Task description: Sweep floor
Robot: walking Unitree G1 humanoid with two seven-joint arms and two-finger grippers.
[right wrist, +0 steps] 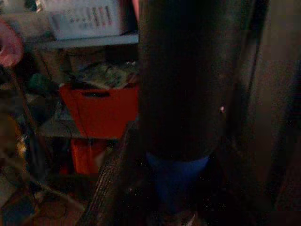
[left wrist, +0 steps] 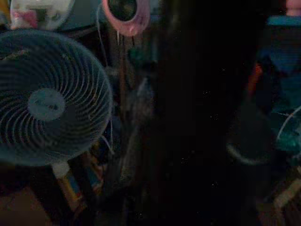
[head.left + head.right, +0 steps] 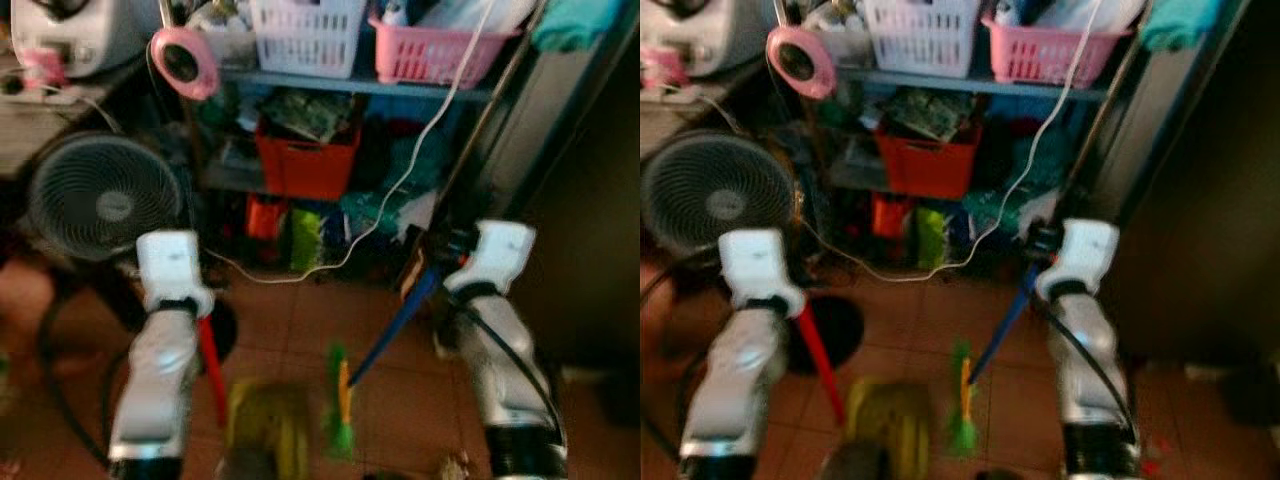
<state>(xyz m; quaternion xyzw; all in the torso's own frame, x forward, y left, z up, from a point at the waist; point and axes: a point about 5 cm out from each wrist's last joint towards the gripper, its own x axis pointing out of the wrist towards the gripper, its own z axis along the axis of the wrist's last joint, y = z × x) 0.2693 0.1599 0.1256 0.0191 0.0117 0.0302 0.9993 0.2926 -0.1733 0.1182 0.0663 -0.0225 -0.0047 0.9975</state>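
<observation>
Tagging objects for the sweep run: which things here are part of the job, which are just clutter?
Job: blue-handled broom with green bristles, at the right gripper; red-handled yellow dustpan, at the left gripper; tiled floor.

Clutter: fan, red bin, white basket, pink basket, white cable.

The terracotta tiled floor [image 3: 300, 320] carries a grey round pedestal fan [image 3: 98, 196]; low in the centre of the view, a yellow-green dustpan [image 3: 268, 428] and what looks like green broom bristles [image 3: 340, 425].
</observation>
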